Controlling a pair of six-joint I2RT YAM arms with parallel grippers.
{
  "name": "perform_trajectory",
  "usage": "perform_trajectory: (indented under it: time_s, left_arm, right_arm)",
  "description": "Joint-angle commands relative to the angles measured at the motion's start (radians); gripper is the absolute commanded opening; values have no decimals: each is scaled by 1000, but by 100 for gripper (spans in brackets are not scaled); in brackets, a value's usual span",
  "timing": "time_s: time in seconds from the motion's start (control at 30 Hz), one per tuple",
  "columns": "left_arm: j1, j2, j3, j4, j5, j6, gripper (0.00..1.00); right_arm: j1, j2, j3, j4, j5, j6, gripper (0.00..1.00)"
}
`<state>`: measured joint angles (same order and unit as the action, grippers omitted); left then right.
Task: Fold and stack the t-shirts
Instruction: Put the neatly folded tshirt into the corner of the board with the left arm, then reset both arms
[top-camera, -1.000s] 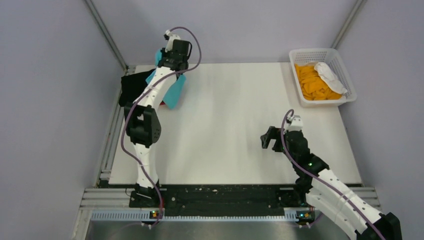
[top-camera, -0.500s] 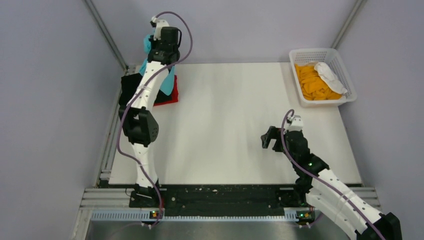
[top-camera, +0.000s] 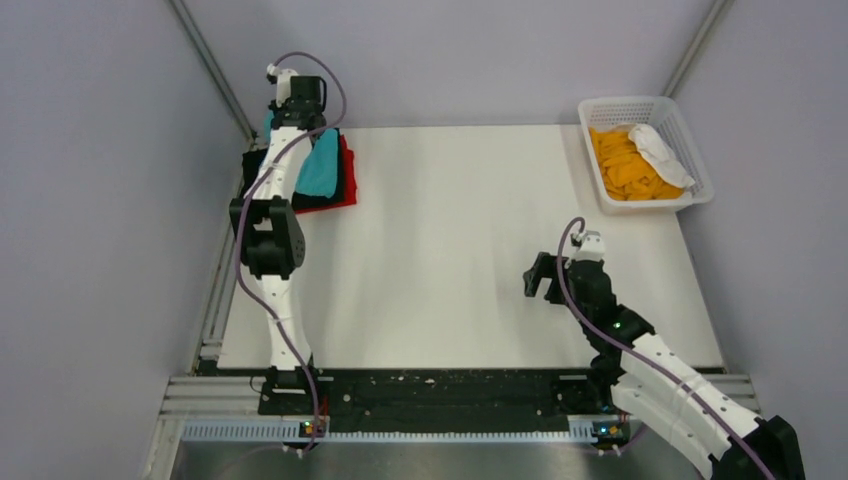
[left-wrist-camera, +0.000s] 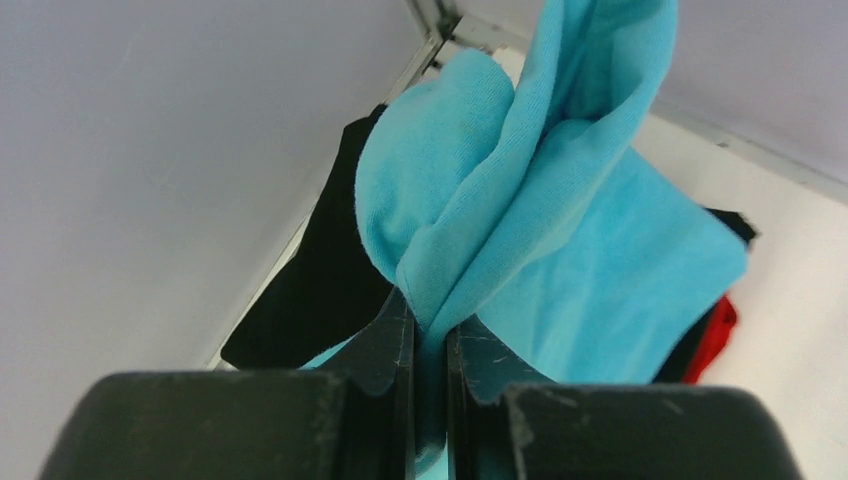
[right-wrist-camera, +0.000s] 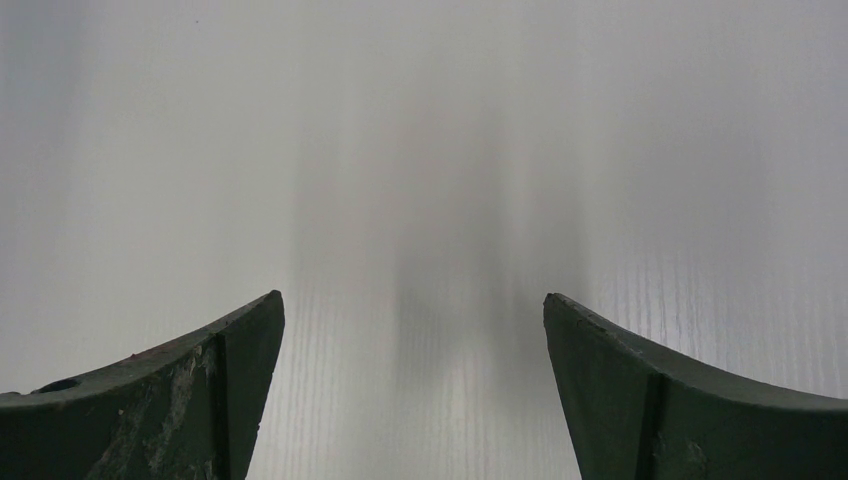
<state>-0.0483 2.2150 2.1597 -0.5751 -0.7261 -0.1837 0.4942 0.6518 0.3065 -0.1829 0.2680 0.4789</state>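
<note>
My left gripper (top-camera: 280, 118) is at the far left corner of the table, shut on a bunched fold of the turquoise-blue t-shirt (top-camera: 320, 165). In the left wrist view the cloth (left-wrist-camera: 560, 220) is pinched between my fingers and hangs down over the pile. Under it lie a black t-shirt (top-camera: 258, 172) and a red t-shirt (top-camera: 346, 180), also seen in the left wrist view as black (left-wrist-camera: 310, 280) and red (left-wrist-camera: 716, 332). An orange t-shirt (top-camera: 622, 168) lies in the basket. My right gripper (top-camera: 536, 276) is open and empty above bare table at the right middle.
A white lattice basket (top-camera: 690, 140) stands at the far right corner with a white cloth (top-camera: 660, 152) on the orange one. Grey walls close in the left, back and right sides. The metal rail and arm bases run along the near edge.
My left gripper has carried the turquoise-blue t-shirt left and lower over the pile, so the cloth now drapes on the black and red shirts. The right arm has not moved.
</note>
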Motion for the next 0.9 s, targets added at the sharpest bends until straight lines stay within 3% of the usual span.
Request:
perform_trajectory:
  time_s: [0.0, 0.2, 0.23, 0.3, 0.33, 0.37, 0.4, 0.73, 0.87]
  left_arm:
    - [19, -17, -66, 77, -41, -16, 0]
    - [21, 2, -100, 144, -98, 23, 0]
    - [21, 3, -107, 155, -107, 30, 6]
    - [21, 1, -114, 169, -118, 39, 41]
    - [21, 1, -116, 173, -123, 41, 74]
    - [20, -1, -118, 177, -123, 46, 88]
    - [21, 1, -117, 176, -122, 51, 95]
    - [21, -1, -142, 128, 15, -2, 99]
    - [19, -65, -190, 92, 186, -80, 99]
  right_arm:
    - [-8, 15, 22, 23, 27, -3, 99]
    - [-8, 24, 28, 21, 29, -2, 99]
    - [-8, 23, 28, 20, 30, -2, 99]
    - [-8, 23, 31, 16, 29, -1, 99]
    - [-8, 23, 32, 16, 29, -1, 99]
    - [-8, 23, 33, 16, 31, 0, 99]
    - [-9, 23, 33, 15, 32, -1, 99]
    - [-8, 17, 37, -10, 21, 10, 99]
    - [-8, 6, 36, -10, 23, 10, 99]
